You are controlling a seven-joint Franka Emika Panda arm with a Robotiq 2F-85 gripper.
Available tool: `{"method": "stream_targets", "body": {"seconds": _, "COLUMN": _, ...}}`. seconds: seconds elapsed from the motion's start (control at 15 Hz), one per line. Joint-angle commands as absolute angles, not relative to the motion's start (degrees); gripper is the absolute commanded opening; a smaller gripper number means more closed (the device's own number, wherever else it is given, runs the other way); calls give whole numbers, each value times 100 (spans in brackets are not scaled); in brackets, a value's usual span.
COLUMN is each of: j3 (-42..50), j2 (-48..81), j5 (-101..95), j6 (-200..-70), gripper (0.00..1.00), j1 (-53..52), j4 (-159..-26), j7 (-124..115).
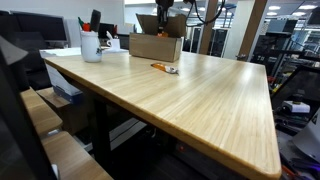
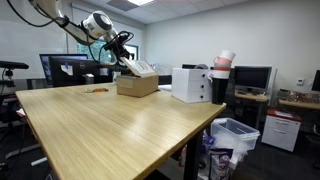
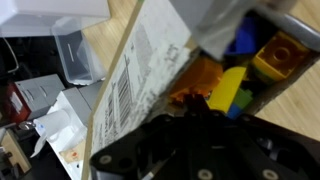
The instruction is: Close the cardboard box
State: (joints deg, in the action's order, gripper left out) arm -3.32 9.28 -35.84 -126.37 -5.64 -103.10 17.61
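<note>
The brown cardboard box stands at the far end of the wooden table; it also shows in an exterior view. One top flap stands raised and tilted. My gripper is right above the box beside that flap, also seen in an exterior view. In the wrist view the flap's outer face with a printed label fills the left, and yellow, blue, orange and green toy blocks lie inside the box. The gripper's dark fingers look closed together, holding nothing.
A white mug with pens stands at the table's far corner. A small orange object lies on the table in front of the box. A white boxy appliance stands next to the box. A bin stands off the table's edge.
</note>
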Motion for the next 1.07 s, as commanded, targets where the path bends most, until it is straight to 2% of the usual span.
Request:
{"method": "stream_targets", "body": {"seconds": 0.0, "j3": -229, "j2": 961, "j5": -4665, "j6": -12032, "gripper": 3, "j1": -721, "j4": -10247, "j7": 865}}
{"method": "stream_targets", "body": {"seconds": 0.07, "j3": -239, "j2": 1000, "j5": -4971, "j6": -11734, "gripper": 1, "j1": -742, "j4": -10196, "j7": 580}}
{"method": "stream_targets", "body": {"seconds": 0.33, "j3": -339, "j2": 1023, "j5": -4974, "j6": -11224, "gripper": 1, "j1": -711, "j4": -10135, "j7": 403}}
{"method": "stream_targets", "body": {"seconds": 0.67, "j3": -501, "j2": 738, "j5": -3015, "j6": -11061, "gripper": 2, "j1": -582, "j4": -9920, "j7": 1277}}
{"method": "stream_targets", "body": {"seconds": 1.0, "j3": -440, "j2": 523, "j5": -1915, "j6": -10559, "gripper": 2, "j1": -556, "j4": -9505, "j7": 1437}}
